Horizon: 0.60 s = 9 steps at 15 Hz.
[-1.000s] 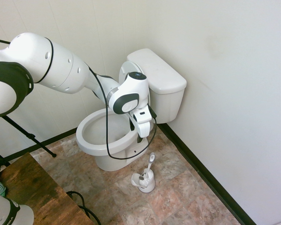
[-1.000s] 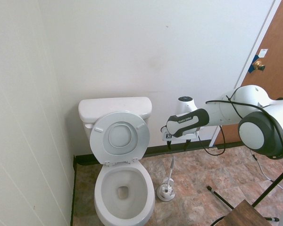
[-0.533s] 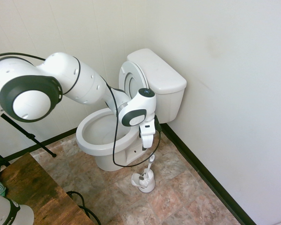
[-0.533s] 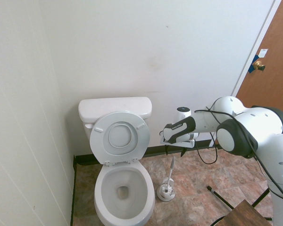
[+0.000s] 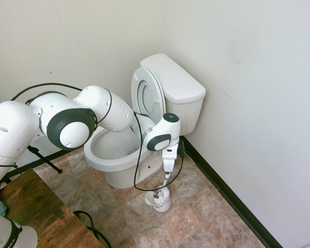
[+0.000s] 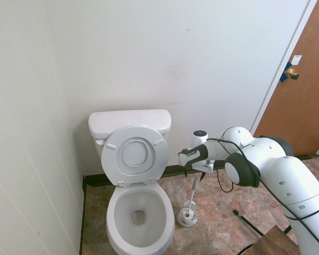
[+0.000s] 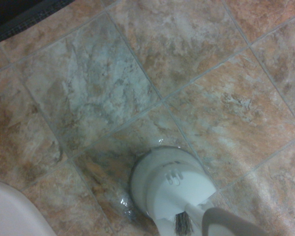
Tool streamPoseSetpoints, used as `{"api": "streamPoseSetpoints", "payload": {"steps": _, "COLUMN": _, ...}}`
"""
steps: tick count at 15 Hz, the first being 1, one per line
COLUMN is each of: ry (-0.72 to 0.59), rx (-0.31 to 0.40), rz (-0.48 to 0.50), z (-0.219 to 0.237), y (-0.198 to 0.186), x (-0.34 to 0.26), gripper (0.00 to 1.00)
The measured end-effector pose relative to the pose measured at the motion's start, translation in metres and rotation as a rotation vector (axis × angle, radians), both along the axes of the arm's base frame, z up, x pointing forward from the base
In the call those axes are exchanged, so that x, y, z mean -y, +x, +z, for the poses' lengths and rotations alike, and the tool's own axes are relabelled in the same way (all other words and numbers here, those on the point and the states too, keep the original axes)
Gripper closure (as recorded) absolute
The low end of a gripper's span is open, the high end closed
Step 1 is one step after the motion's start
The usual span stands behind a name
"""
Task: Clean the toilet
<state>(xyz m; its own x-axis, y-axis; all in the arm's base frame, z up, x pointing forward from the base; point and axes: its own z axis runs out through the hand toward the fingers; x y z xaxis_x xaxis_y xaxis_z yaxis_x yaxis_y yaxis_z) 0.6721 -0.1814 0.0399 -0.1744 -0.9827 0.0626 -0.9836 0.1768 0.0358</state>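
The white toilet (image 5: 116, 155) stands in the corner with its seat and lid raised (image 5: 144, 95) against the tank (image 5: 175, 85). The bowl (image 6: 140, 212) is uncovered. Beside it on the floor a white toilet brush stands in its holder (image 5: 159, 199), its handle (image 6: 193, 188) leaning upward. My gripper (image 5: 168, 166) points down right over the top of that handle, fingers open and holding nothing. The wrist view looks down on the holder (image 7: 169, 187), the grey handle (image 7: 231, 223) and an edge of the bowl (image 7: 10, 211).
White walls close in behind the toilet and on one side, with a black baseboard (image 5: 222, 191) along the tiled floor (image 7: 137, 73). A wooden surface (image 5: 36, 212) sits at the near corner. A brown door (image 6: 303, 90) stands at the right.
The arm has swung lower and the gripper has dropped from level with the tank to just above the brush handle. The fingers stayed open.
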Motion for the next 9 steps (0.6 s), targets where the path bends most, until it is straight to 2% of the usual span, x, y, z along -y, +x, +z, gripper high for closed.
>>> {"api": "streamPoseSetpoints", "payload": {"steps": 8, "ry": 0.025, "rx": -0.06, "rz": -0.01, "z": -0.023, "y": 0.009, "x": 0.012, "gripper": 0.0}}
{"api": "streamPoseSetpoints", "payload": {"steps": 9, "ry": 0.031, "rx": -0.068, "rz": -0.011, "z": -0.028, "y": 0.007, "x": 0.013, "gripper": 1.0}}
